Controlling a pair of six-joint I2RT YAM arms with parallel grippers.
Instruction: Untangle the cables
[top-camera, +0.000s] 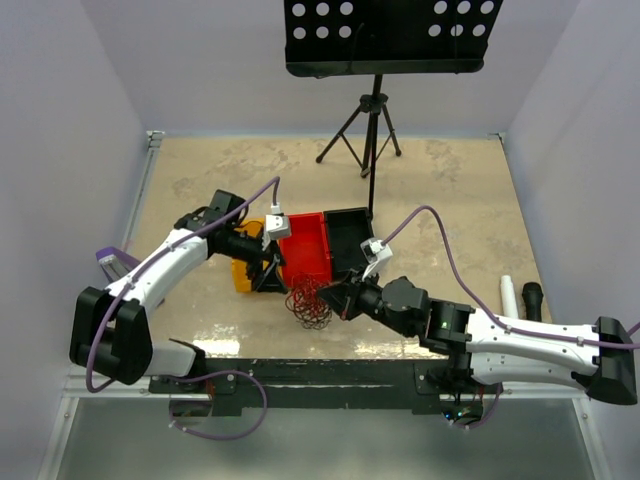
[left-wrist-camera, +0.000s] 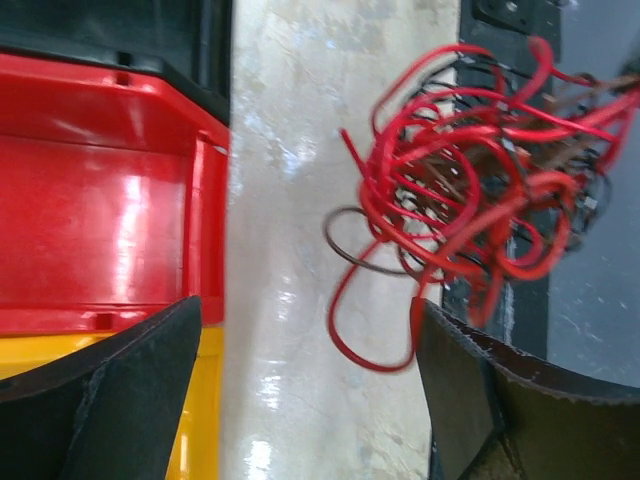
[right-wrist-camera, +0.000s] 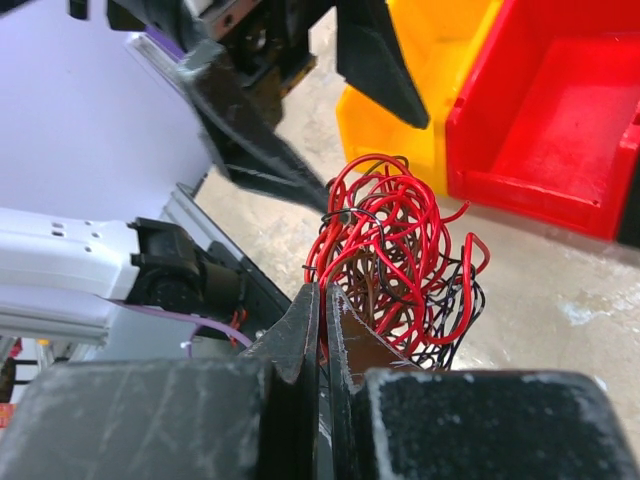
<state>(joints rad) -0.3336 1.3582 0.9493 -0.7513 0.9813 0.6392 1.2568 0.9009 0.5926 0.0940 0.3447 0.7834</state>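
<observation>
Several cables (top-camera: 312, 305), thin red ones and dark ones, are knotted into one curly tangle near the front edge of the table (top-camera: 450, 200), just in front of the red bin (top-camera: 305, 250). The red loops lie outermost, and the darker strands run through the middle and lower part of the tangle. Whether the bundle rests on the table or hangs slightly above it is hard to tell from these views.

The right gripper (right-wrist-camera: 322, 295) meets the tangle from the right side. Its two fingers are pressed together, and a few strands at the near edge appear to be pinched between them. The left gripper (left-wrist-camera: 308, 320) stands on the other side, close beside the tangle, with its jaws spread wide and nothing between them.

Three bins stand side by side behind the cables: a yellow bin (top-camera: 247, 272) at the left, the red one in the middle and a black bin (top-camera: 348, 238) at the right. A black music stand (top-camera: 390, 35) on a tripod rises at the far end of the table.
</observation>
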